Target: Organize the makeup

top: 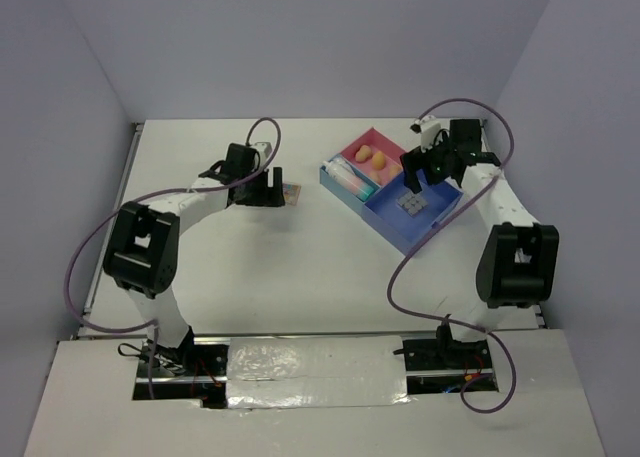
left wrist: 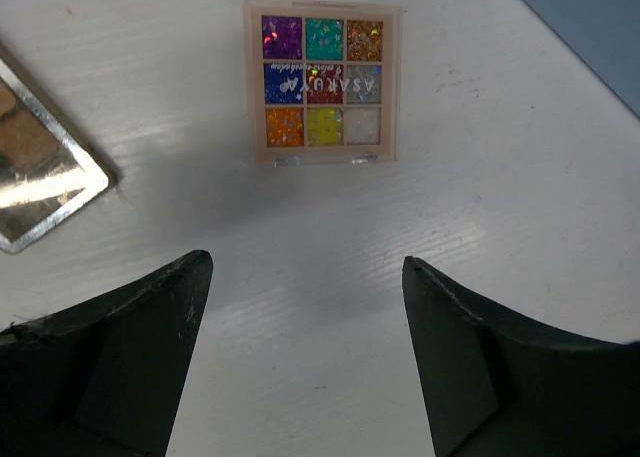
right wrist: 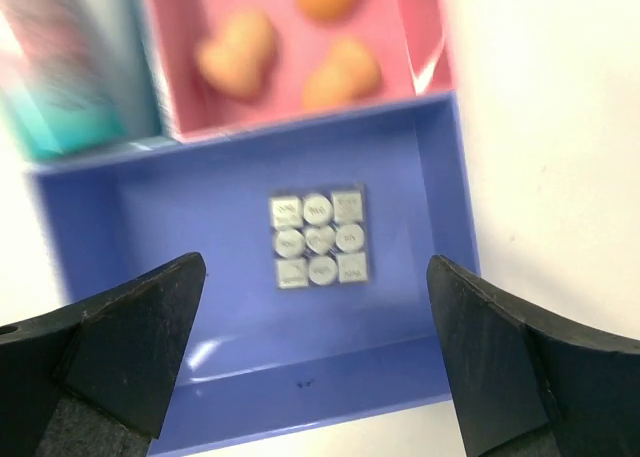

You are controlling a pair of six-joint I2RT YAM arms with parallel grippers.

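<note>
Left gripper (left wrist: 305, 267): jaws spread wide with nothing in them, hanging over the white table (left wrist: 500, 177) just short of the multicoloured palette (left wrist: 322, 82).
Multicoloured palette: flat on the table, nine glittery pans in a peach frame, ahead of the jaws and not touching them.
Brown palette (left wrist: 35, 172): only a corner pokes in at the left edge of the left wrist view. It has a shiny silver rim and lies on the table off to the side.
Right gripper (right wrist: 315, 267): wide open too, holding nothing, above the blue compartment of the tray (right wrist: 130, 237).
Grey palette (right wrist: 320, 239): lying flat around the middle of that blue compartment, right below the gap between the jaws.
Sponges (right wrist: 237, 52): four tan ones in the pink compartment next door.
Tube (right wrist: 60, 77): teal-capped and pretty blurry, in the narrow compartment beside the pink one.
</note>
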